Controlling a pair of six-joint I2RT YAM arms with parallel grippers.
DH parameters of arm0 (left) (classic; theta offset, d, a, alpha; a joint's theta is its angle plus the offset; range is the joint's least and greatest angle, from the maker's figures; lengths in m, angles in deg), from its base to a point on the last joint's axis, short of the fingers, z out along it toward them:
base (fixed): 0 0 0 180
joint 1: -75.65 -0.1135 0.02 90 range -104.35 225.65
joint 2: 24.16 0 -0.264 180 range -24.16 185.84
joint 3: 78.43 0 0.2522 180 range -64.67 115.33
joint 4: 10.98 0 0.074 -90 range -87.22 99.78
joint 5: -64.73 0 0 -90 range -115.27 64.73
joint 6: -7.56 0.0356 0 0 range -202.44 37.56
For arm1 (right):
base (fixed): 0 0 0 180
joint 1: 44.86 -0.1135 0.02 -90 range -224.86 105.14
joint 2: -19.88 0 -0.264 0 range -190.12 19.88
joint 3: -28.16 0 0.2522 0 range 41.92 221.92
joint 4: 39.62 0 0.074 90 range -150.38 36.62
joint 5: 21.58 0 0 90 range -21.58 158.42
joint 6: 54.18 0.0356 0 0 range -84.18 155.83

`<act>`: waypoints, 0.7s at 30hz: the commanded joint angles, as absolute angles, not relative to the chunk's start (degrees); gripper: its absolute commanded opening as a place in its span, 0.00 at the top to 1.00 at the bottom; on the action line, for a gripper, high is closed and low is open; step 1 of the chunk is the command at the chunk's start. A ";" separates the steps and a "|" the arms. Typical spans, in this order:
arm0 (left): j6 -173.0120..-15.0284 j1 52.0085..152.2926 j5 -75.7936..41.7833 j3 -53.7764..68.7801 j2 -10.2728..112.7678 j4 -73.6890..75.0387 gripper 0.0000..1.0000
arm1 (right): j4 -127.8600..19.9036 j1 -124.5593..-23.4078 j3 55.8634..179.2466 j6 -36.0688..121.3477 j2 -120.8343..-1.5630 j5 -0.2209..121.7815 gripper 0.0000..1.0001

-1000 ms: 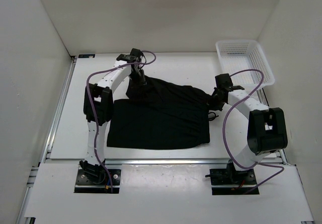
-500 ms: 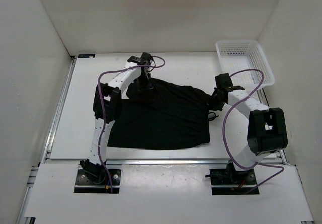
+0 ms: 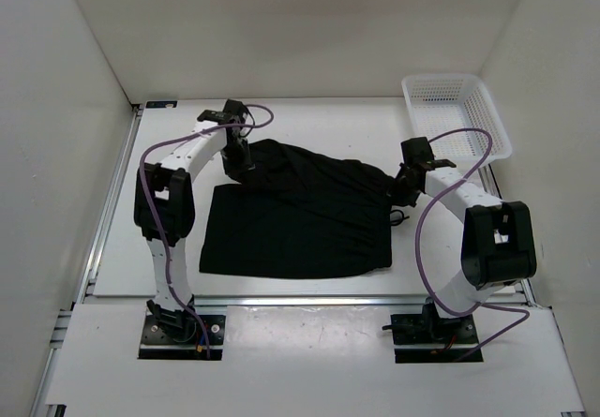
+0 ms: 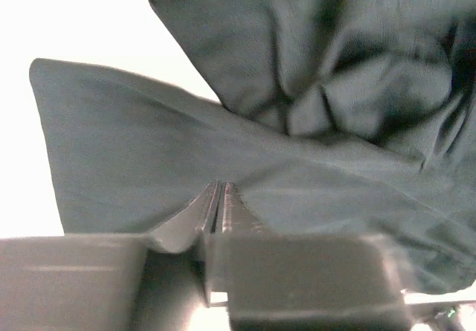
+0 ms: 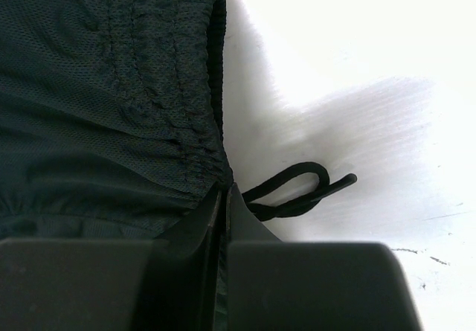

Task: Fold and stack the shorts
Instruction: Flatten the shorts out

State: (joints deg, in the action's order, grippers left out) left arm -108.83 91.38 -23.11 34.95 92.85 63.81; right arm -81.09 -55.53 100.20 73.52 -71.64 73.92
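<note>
Black soft fabric shorts [image 3: 300, 225]: my left claw [image 3: 237, 163], nearly shut but empty above the shorts, just moved left without pulling any cloth; right claw [image 3: 401, 188] grips waistband.

White arms [image 3: 192, 145], seemingly purple cables [image 3: 417, 234]

This is a robot test cell in a lab. A white worktop [image 3: 309, 122] is boxed in on three sides by plain white panels [image 3: 56, 155] and edged with a bare aluminium rail [image 3: 111, 201]. A left arm [image 3: 167, 248] and a right arm [image 3: 450, 187] stand bolted to black base plates [image 3: 183, 331] at the near edge, trailing loose purple cables [image 3: 419, 239].
</note>
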 commanded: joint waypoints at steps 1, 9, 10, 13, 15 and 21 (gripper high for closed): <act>-108.71 93.76 -18.59 29.83 88.96 59.92 0.76 | -82.56 -55.76 100.02 72.04 -69.06 75.36 1.00; -109.95 94.81 -21.93 23.85 88.43 57.36 0.00 | -84.06 -55.76 100.72 68.61 -67.92 74.13 0.54; -110.47 94.81 -21.93 23.14 89.21 56.84 0.01 | -84.06 -55.76 100.20 68.61 -67.22 74.13 0.53; -111.09 94.81 -20.19 19.10 89.75 55.26 0.28 | -84.06 -56.36 99.14 68.08 -67.22 72.47 0.53; -111.80 94.81 -18.86 15.24 89.75 53.58 0.59 | -83.45 -57.16 97.74 68.08 -66.61 71.86 0.53; -113.03 94.81 -19.38 6.62 84.05 53.58 0.90 | -80.98 -61.99 93.34 69.22 -66.51 68.68 0.70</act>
State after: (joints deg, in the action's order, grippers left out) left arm -112.26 94.66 -19.05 10.71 87.78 54.18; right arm -82.09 -60.32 94.59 69.34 -67.21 70.77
